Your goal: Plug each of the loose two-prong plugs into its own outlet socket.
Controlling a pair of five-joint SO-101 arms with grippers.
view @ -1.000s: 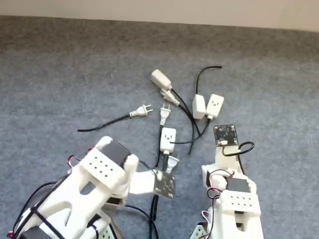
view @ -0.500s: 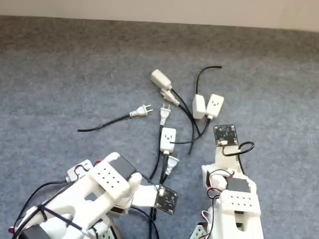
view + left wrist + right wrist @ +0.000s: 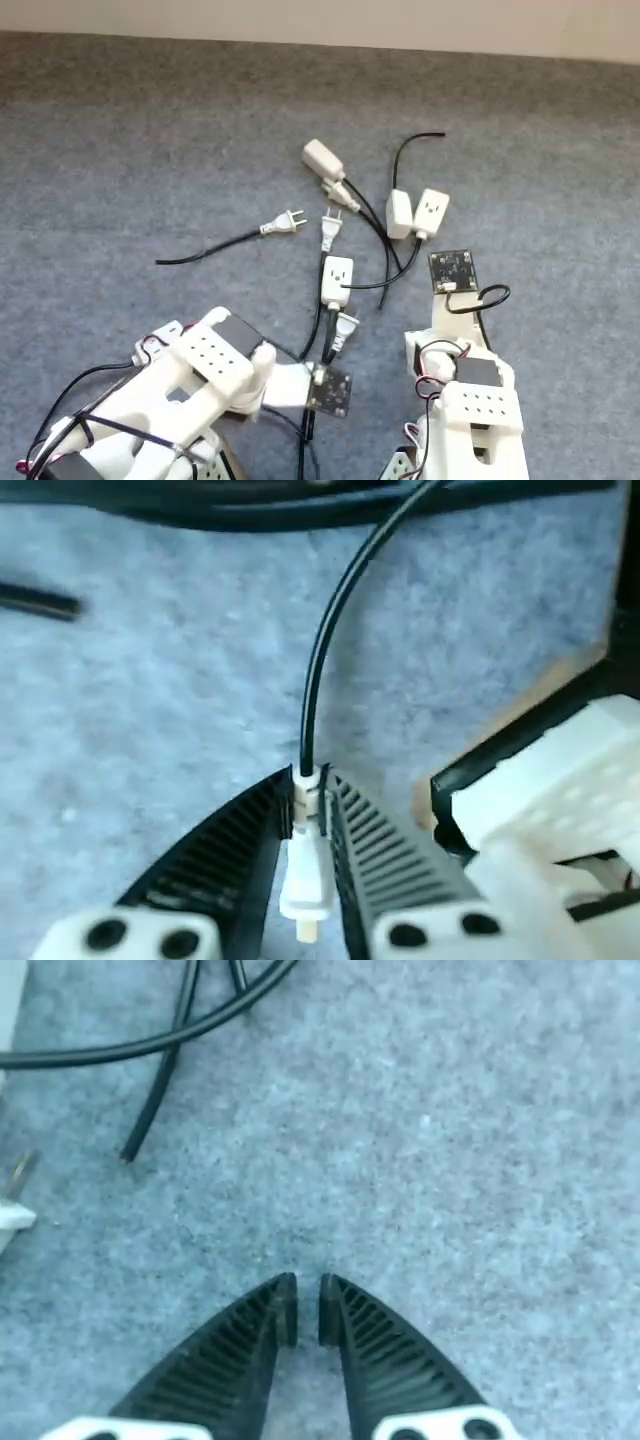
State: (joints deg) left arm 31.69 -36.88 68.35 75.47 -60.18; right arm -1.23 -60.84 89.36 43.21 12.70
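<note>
Two arms sit low in the high view, where the left arm (image 3: pixel 200 385) has lowered and edged a little toward the outlet socket (image 3: pixel 338 280); grey carpet (image 3: pixel 120 150) runs to a pale wall (image 3: pixel 300 20). Its wrist view has the left gripper (image 3: pixel 308 785) pinching a white plug (image 3: pixel 303 875), cord (image 3: pixel 340 610) trailing away. In the right wrist view the right gripper (image 3: pixel 307 1305) hovers over carpet, fingers nearly together, empty.

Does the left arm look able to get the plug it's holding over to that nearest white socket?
Probably yes. The left arm has its jaws shut on the plug, and the socket lies face up on the carpet just ahead. Black cords run beside it, but nothing covers its slots.
</note>
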